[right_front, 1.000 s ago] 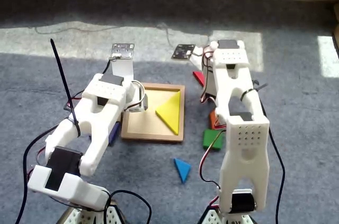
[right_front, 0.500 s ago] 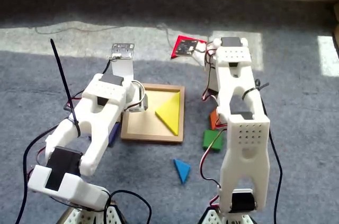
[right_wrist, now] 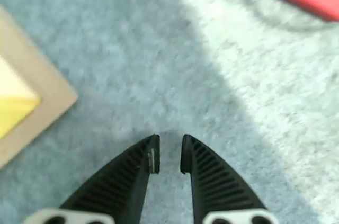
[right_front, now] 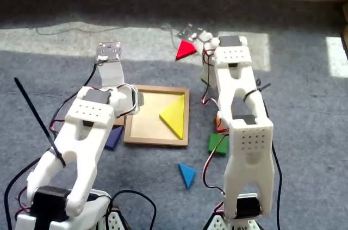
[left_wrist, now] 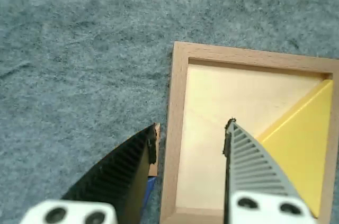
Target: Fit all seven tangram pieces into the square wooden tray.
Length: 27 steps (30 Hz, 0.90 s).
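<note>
Two arms work at the grey carpet (right_front: 304, 110), the tray between them. The left arm (right_front: 81, 137) leans in from the near left, and the left gripper (left_wrist: 192, 127) hangs above the left wall of the square wooden tray (right_front: 156, 140). Its jaws are spread wide and hold nothing: the black finger is over the carpet outside the wall, the grey finger over the bare tray floor.

The right arm (right_front: 239, 94) is stretched far out, past the tray's far right corner and onto the sunlit strip of carpet. The right gripper (right_wrist: 169, 142) points down at bare carpet with its jaws drawn almost together, a thin slit left between the tips and nothing in it.

The tray holds one piece, the large yellow triangle (right_front: 175, 115). Its long side lies along the tray's right wall, and its square corner points left toward the middle.

Six pieces show on the carpet:
- The red triangle (right_front: 185, 49) lies in the sunlit patch beyond the tray's far right corner, close to the right arm's end.
- The blue triangle (right_front: 186, 174) lies on the near side of the tray, apart from it, its narrow tip toward the near edge.
- The green piece (right_front: 218, 143) sits right of the tray's near right corner, against the right arm.
- The orange piece (right_front: 218, 124) is just beyond the green one, mostly hidden by that arm.
- A dark blue piece (right_front: 113, 137) shows by the tray's near left corner, partly under the left arm.
- A brown piece shows just beyond the dark blue one, by the tray's left wall.
</note>
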Each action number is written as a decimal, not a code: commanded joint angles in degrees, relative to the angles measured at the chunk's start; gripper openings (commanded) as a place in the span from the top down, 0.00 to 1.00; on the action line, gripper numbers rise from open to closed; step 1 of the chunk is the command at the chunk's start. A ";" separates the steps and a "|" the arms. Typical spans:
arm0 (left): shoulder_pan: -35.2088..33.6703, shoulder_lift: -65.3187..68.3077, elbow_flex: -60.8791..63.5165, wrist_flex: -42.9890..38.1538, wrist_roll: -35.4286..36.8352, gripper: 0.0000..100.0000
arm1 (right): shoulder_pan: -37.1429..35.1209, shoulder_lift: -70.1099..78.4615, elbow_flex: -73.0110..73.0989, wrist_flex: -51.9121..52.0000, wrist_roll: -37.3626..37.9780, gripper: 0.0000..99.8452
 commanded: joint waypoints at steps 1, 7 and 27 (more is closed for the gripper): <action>-2.95 -4.00 0.66 -2.73 0.70 0.78 | -2.33 -4.53 -6.73 -10.95 -14.68 0.93; -5.23 -4.09 0.75 -2.73 3.87 0.78 | -4.44 -4.00 -6.73 -28.70 -24.26 0.93; -5.49 -4.35 0.84 -2.55 3.87 0.78 | -4.09 34.33 -32.66 -57.27 -26.99 0.93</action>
